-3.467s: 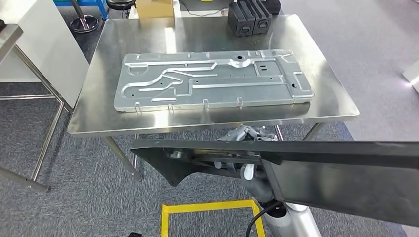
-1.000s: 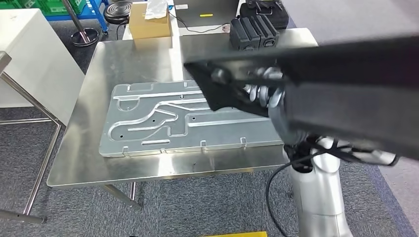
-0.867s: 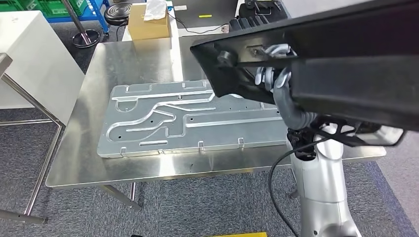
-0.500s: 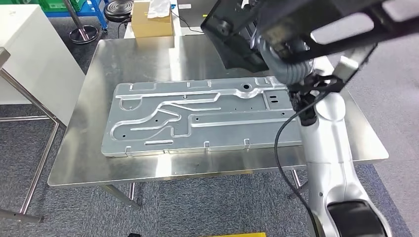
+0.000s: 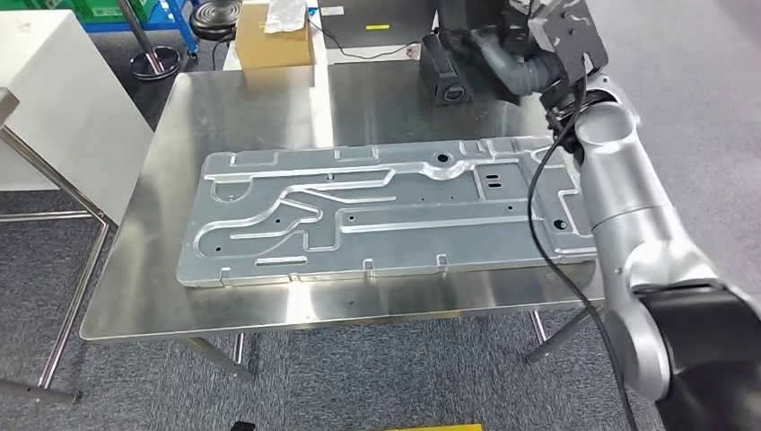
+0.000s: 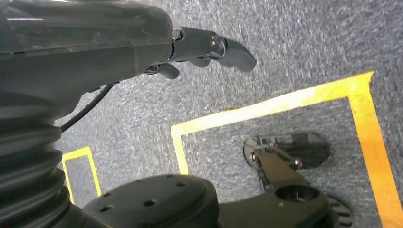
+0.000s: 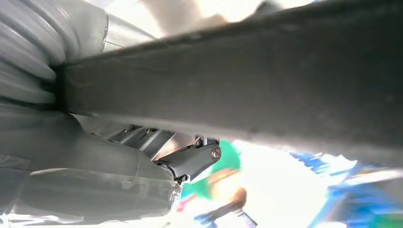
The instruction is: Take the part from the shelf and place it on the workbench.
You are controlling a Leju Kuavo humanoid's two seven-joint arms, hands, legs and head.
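Observation:
The part is a long flat black panel (image 7: 247,80); in the right wrist view it runs as a broad dark band across my right hand (image 7: 142,166), which grips it with a dark finger (image 7: 195,159) under it. In the head view my right arm is raised over the far right of the steel workbench (image 5: 251,108), and my right hand (image 5: 502,58) is blurred near the top edge. My left hand (image 6: 209,45) hangs over the grey floor, fingers stretched, holding nothing.
A large silver stamped plate (image 5: 386,211) covers much of the workbench. Black blocks (image 5: 446,76) sit at its far edge beside my right hand. A cardboard box (image 5: 274,36) stands behind the bench, a white cabinet (image 5: 63,99) to its left. Yellow floor tape (image 6: 266,104) lies below.
My right arm has swung the black panel from in front of the bench over to its far right. The camera has shifted a little too.

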